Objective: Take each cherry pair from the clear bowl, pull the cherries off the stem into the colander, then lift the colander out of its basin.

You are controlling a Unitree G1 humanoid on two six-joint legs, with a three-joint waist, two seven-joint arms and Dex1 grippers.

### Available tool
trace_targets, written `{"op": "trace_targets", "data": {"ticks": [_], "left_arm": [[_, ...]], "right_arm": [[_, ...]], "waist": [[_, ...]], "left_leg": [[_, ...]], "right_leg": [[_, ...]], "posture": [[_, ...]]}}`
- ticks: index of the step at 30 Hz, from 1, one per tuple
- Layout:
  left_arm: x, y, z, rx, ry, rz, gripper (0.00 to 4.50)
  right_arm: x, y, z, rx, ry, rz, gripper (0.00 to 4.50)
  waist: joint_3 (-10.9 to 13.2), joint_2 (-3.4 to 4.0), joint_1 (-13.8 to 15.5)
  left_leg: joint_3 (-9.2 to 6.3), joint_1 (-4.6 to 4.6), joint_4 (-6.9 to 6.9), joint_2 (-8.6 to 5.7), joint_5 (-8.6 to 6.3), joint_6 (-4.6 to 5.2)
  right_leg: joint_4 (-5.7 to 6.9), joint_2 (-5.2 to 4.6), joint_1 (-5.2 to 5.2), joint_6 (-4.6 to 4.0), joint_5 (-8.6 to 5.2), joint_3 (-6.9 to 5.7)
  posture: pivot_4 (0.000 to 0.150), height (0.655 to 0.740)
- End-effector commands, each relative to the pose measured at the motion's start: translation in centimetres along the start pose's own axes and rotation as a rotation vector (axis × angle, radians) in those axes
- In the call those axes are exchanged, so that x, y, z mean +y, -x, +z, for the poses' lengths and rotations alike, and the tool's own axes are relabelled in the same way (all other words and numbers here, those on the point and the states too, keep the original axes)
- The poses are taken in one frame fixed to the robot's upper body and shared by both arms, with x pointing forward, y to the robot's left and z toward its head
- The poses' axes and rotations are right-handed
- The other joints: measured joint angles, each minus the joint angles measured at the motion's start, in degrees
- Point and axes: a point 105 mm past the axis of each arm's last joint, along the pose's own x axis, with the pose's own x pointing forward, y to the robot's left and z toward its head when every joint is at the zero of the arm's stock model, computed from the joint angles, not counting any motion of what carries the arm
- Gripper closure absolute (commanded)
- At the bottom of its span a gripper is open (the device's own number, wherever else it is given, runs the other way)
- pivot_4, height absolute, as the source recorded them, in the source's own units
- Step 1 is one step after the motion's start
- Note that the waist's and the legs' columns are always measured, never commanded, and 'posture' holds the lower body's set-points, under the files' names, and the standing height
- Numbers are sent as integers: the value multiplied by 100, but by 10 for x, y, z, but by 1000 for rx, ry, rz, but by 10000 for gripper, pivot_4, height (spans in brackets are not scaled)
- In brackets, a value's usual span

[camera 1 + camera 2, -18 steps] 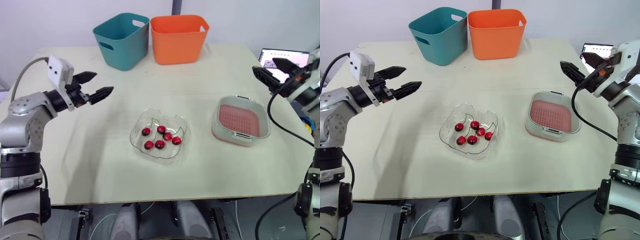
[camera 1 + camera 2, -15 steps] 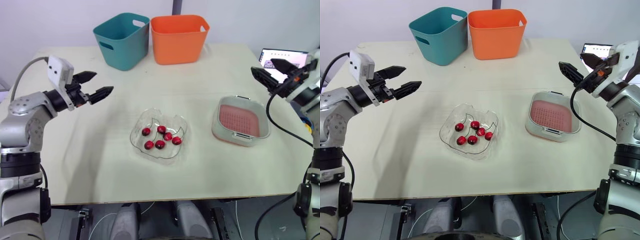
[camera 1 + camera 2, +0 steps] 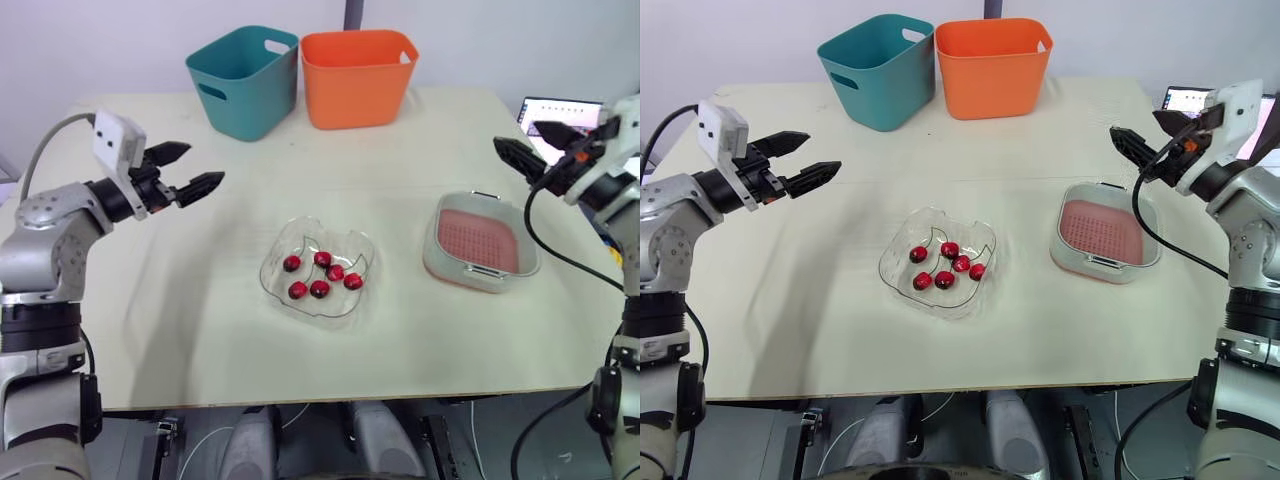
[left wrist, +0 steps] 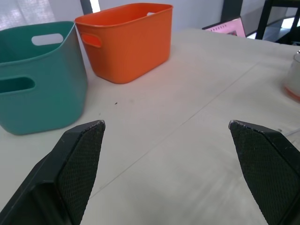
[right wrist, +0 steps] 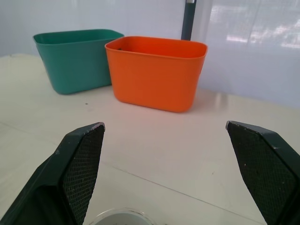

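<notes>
Left gripper (image 3: 204, 164): hangs above the left side of the table (image 3: 190, 310), pointing right toward the middle. Its fingers are spread wide with nothing between them.

Right gripper (image 3: 516, 134): up over the right side of the table, just on the far side of the basin (image 3: 431, 262). It too is released and holds nothing. My right wrist view catches a bit of the basin's pale rim close under the fingers.

Clear bowl (image 3: 276, 292): sits near the table's centre, well apart from both my grippers. Six red cherries (image 3: 322, 275) lie clustered in it, thin green stems curving toward its far rim.

Colander (image 3: 480, 240): pinkish-red mesh, seated inside the basin, to the right of the bowl with a gap of bare table between them.

Far edge: teal bin (image 3: 245, 80) on the left, orange bin (image 3: 358, 75) just beside it on the right. A lit screen (image 3: 562, 108) stands past the table's right edge.
</notes>
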Motion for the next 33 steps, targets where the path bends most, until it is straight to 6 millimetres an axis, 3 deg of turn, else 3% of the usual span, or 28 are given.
{"op": "trace_targets", "data": {"ticks": [1, 11, 15, 18, 22, 27, 30, 33], "left_arm": [[4, 4, 16, -38, -53, 13, 141], [6, 5, 12, -2, -59, 19, 141], [8, 8, 13, 13, -66, 17, 141], [10, 18, 18, 47, -76, -20, 141], [-8, 35, 21, 152, -76, -183, 141], [-43, 53, 25, 275, -47, -399, 141], [-62, 59, 24, 325, -36, -488, 141], [-75, 57, 24, 331, -43, -522, 141]], "right_arm": [[5, 0, 23, -60, 46, 15, 422], [5, -4, 23, -21, 63, -2, 422], [22, -7, 31, -14, -1, 87, 422], [51, -12, 42, 45, -64, 213, 422], [100, -20, 52, 147, -111, 374, 422], [188, -12, 31, 361, -154, 695, 422], [220, -10, 16, 469, -187, 780, 422], [237, -21, -1, 535, -228, 763, 422]], "waist": [[0, 0, 3], [0, 0, -4], [0, 0, -2], [0, 0, -17], [1, 1, -28], [0, 0, -17], [0, 0, -5], [-1, -1, 0]], "left_leg": [[0, 0, 0, 0, 0, 0], [0, 0, 1, 0, 0, 0], [0, 0, 1, 0, 0, 0], [0, -1, 0, 2, 0, 0], [10, -2, -4, 13, -1, 1], [13, -2, -18, 18, -1, 1], [14, -6, -18, 18, -1, 1], [15, -7, -17, 18, -1, 1]], "right_leg": [[0, 0, 0, 0, 0, 0], [0, 0, 0, 0, 0, 1], [1, 0, -1, 0, 0, 1], [2, 2, -4, -1, 0, 1], [3, 8, -16, -9, 2, 4], [-6, 7, -20, -14, 0, 4], [-6, 3, -24, -15, 1, 5], [-6, 2, -25, -16, 2, 4]], "posture": [[1500, 7400], [1500, 7400], [1500, 7400], [1500, 7400], [1500, 7400], [1500, 7400], [1500, 7400], [1500, 7400]]}}
